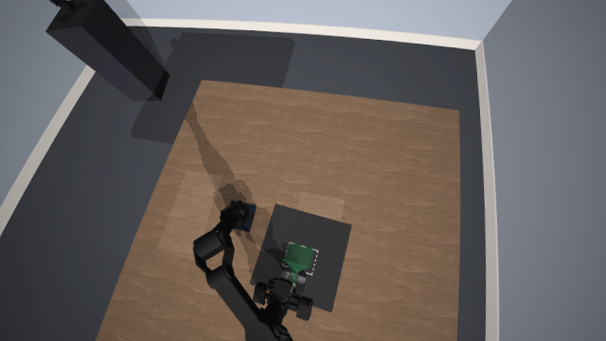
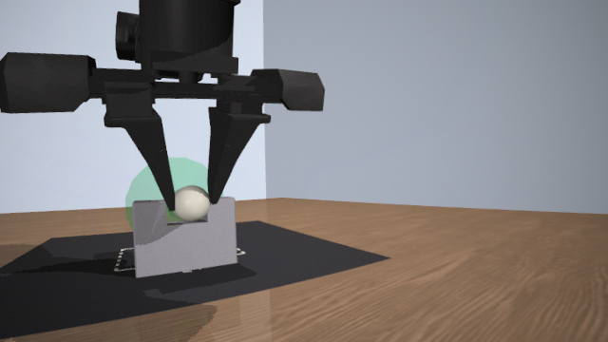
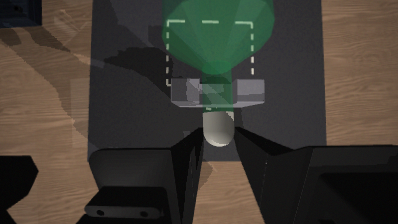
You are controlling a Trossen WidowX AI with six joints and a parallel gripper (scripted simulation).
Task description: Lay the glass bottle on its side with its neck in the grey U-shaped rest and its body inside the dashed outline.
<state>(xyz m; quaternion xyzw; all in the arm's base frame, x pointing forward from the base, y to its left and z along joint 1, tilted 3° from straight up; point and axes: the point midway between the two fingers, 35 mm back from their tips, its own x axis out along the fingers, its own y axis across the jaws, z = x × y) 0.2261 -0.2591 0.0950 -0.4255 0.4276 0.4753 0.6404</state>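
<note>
exterior view | your black parallel-jaw gripper grips the green glass bottle by its pale rounded tip, leaving the grey u-shaped rest free to cradle its neck | bottle lies sideways, neck between uprights

- The mat lay on the table.
- On the mat stood the rest, at one end of the dashed outline.
- The bottle was on its side, its neck in the rest's notch, its body over the outline; I couldn't tell whether it touched the mat.
- Its cap stuck out past the rest, between the tips of my pincer.
</note>
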